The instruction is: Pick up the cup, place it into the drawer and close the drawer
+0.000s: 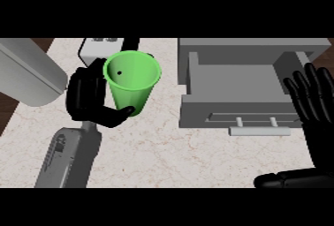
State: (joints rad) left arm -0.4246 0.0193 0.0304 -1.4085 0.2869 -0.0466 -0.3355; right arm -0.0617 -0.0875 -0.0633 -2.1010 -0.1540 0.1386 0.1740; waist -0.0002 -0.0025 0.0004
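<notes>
The green cup (133, 81) sits in the left hand (88, 95) toward the far left of the counter (183, 154), apparently lifted off the surface, though the steep downward view does not settle that. Its open mouth faces up and slightly toward the camera, and a small dark dot shows on the inner wall. The left hand's fingers lie along the cup's left side and the thumb curls across its lower front, so the hand is wrapped round the cup at mid to lower body.

The cup looks like a thin, rigid tumbler: tall, smooth-walled, with no handle. I judge it light and stiff, unlikely to deform, but its slick straight sides could slide through a grasp, and its height could make it tip if it is set down off vertical. Holding it round the wall below the rim, as now, seems the sensible place, since it keeps the mouth free.

To the right lies the grey drawer (238, 88), pulled out toward the near side and standing open, its handle (259, 130) on the near face. The right hand (313, 99) rests at the right edge beside the drawer, fingers straight and pointing far, holding nothing. A grey appliance (29, 73) fills the far left corner and a white box (99, 48) sits just behind the cup
</notes>
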